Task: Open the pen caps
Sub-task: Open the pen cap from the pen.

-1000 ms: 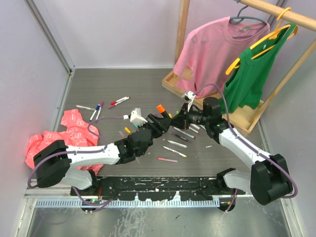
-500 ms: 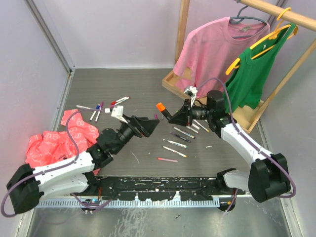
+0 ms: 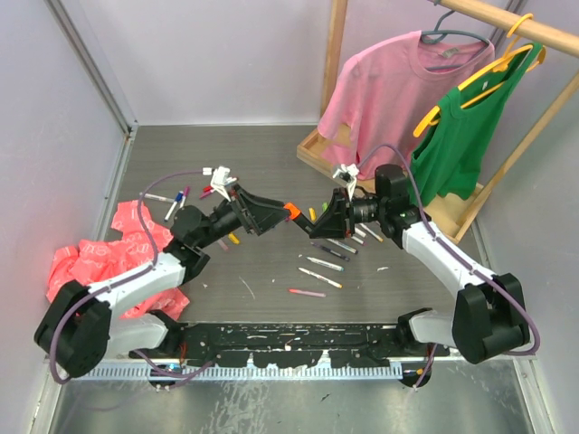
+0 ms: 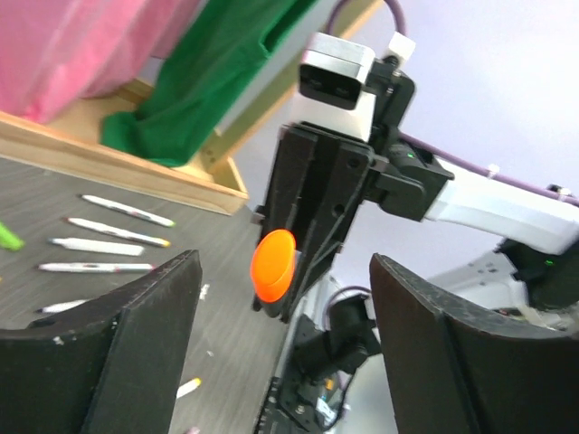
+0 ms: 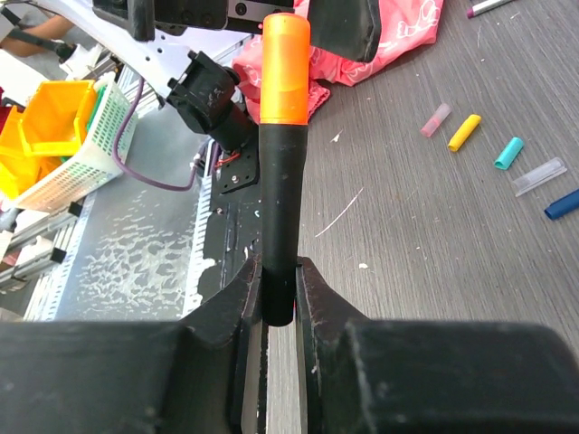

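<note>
Overhead, both arms reach in from their bases and meet nose to nose above the middle of the table [image 3: 226, 154]. The left arm stretches up and to the right from the near left corner, its wrist level and pointing right. The right arm climbs from the near right corner, bends by the rack [image 3: 317, 149], and points its wrist left.

The right gripper [image 5: 279, 276] is clamped narrowly on the black barrel of the marker [image 5: 277, 208] and holds it off the table. The orange cap [image 5: 286, 68] is on the marker and aimed at the other arm. The left gripper [image 3: 274, 215] is spread wide. In its wrist view the fingers [image 4: 136, 353] stand either side of the cap's round end, with a gap on both sides and no contact. In the right wrist view the cap's tip lies level with those fingertips.

Below, slim pens [image 3: 324, 264] lie scattered under and near the right gripper, and more [image 3: 217, 187] lie at the far left. Loose caps [image 5: 464, 132] in pink, yellow, teal and blue lie near one another on the wood grain.

A pink bag [image 3: 118, 249] lies crumpled beside the left arm. A pink shirt [image 3: 389, 90] and a green shirt [image 3: 461, 136] hang on the rack.
</note>
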Tool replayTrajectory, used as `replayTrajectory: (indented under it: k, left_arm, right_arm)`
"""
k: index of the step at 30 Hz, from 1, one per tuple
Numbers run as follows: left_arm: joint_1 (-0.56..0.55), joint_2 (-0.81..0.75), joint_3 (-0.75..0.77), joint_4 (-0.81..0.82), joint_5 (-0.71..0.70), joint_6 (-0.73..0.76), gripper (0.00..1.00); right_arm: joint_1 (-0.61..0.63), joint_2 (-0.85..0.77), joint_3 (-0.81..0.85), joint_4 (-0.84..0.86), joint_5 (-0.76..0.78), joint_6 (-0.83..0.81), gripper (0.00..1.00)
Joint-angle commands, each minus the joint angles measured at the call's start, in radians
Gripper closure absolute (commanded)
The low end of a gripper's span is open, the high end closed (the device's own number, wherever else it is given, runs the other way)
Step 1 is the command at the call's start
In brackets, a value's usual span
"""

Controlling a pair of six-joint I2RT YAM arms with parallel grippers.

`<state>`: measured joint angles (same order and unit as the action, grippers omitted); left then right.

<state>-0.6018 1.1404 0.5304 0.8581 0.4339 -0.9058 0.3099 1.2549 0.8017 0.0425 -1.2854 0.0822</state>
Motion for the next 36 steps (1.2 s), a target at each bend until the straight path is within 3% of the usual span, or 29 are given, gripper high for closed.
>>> replayTrajectory:
  k: [1,13,19,24,25,31,33,36]
  left_arm:
    - [0.004,0.082,0.056,0.250,0.141,-0.107,0.27]
    - [0.002,0.205,0.096,0.284,0.193,-0.113,0.69]
    - [0.002,0.200,0.084,0.282,0.200,-0.099,0.72]
    - [0.003,0.187,0.082,0.259,0.194,-0.076,1.00]
    - [0.002,0.185,0.080,0.258,0.194,-0.072,1.00]
    - [-0.018,0.175,0.086,0.203,0.186,0.006,1.00]
    - [-0.039,0.174,0.099,0.158,0.183,0.043,1.00]
    - [-0.063,0.176,0.117,0.121,0.179,0.081,1.00]
  right_arm:
    - [-0.003,0.013,0.053,0.013,-0.051,-0.005,0.99]
    - [-0.005,0.046,0.059,0.026,-0.086,0.035,0.99]
    - [-0.005,0.050,0.057,0.034,-0.085,0.045,0.99]
    - [-0.005,0.054,0.055,0.036,-0.081,0.045,0.97]
    - [-0.004,0.054,0.054,0.035,-0.079,0.046,0.93]
    - [0.013,0.054,0.049,0.033,-0.068,0.049,0.44]
    - [0.021,0.056,0.050,0.032,-0.068,0.047,0.37]
    - [0.025,0.058,0.057,0.014,-0.068,0.035,0.36]
